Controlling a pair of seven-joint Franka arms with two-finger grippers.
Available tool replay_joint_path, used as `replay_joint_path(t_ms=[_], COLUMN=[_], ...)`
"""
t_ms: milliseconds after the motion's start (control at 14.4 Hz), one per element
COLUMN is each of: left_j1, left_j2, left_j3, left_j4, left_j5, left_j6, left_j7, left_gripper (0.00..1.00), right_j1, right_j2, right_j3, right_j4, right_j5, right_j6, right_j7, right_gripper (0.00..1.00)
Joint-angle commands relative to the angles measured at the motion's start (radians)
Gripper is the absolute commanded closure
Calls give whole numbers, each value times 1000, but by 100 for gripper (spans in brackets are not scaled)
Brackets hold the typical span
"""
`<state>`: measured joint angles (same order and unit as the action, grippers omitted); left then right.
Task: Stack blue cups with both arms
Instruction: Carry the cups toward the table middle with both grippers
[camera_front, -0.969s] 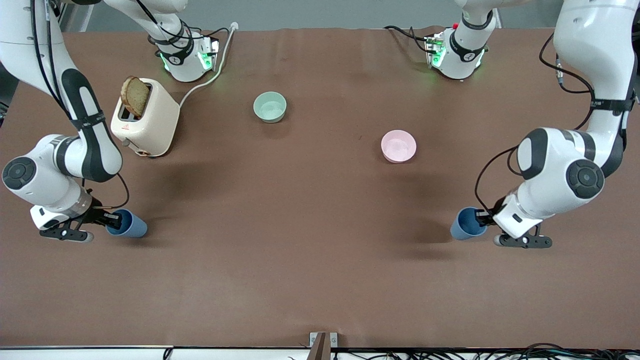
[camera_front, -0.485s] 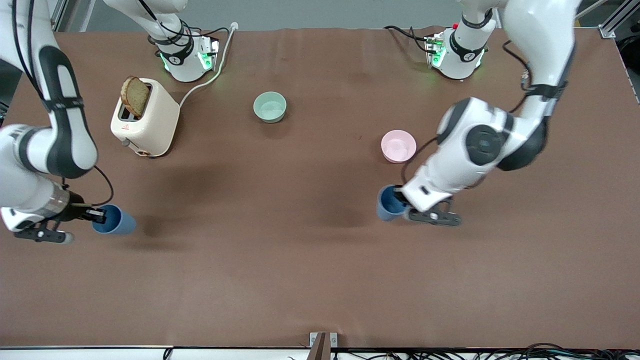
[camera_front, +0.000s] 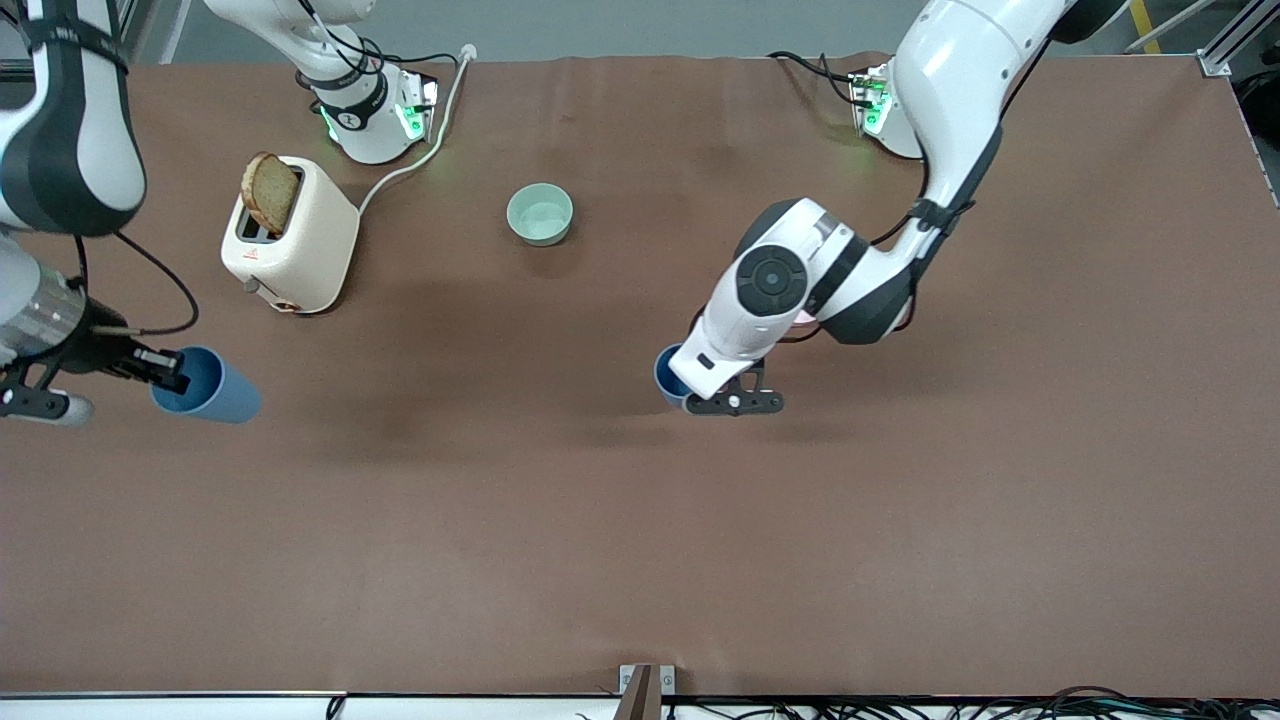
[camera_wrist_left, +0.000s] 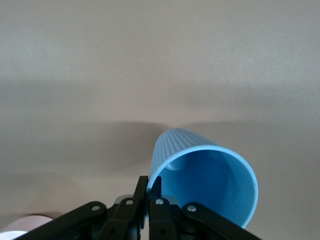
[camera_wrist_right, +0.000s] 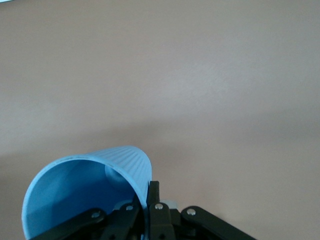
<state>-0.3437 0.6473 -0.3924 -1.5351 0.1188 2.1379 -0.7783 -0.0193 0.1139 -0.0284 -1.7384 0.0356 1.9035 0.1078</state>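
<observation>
arms (camera_front: 950, 90): white shells | black joint bands | round dark caps | black cables | green base lights

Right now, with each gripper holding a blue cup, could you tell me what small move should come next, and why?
Probably set the left gripper's cup down on the bare table under it. It is near mid-table, while the right gripper holds its cup raised over that arm's end. Both grip by the rim, so one cup must stand to receive the other.

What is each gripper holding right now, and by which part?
The left gripper pinches one blue cup by its rim wall. The right gripper pinches the other blue cup the same way.
</observation>
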Motion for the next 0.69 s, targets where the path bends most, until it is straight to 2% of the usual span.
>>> replay_joint_path(t_ms=[0, 208, 485, 554, 623], left_j1=[-50, -74, -95, -95, -93], left_j2=[60, 81, 113, 112, 107], left_j3=[9, 12, 21, 23, 24], left_j4=[75, 79, 79, 79, 81], left_j5=[21, 33, 56, 55, 55], left_j6=[0, 14, 54, 56, 56], left_j7=[-65, -91, -114, -116, -116], left_gripper=[100, 100, 96, 80, 18], right_j1=[4, 27, 133, 154, 168], right_j2=[-42, -34, -11, -4, 3], right_j3=[59, 133, 137, 137, 137], right_j4=[-38, -35, -35, -35, -35], right_j5=[15, 14, 14, 14, 14], right_j6=[-21, 28, 91, 98, 109], right_j7=[99, 223, 364, 383, 410], right_gripper=[99, 99, 100, 100, 100])
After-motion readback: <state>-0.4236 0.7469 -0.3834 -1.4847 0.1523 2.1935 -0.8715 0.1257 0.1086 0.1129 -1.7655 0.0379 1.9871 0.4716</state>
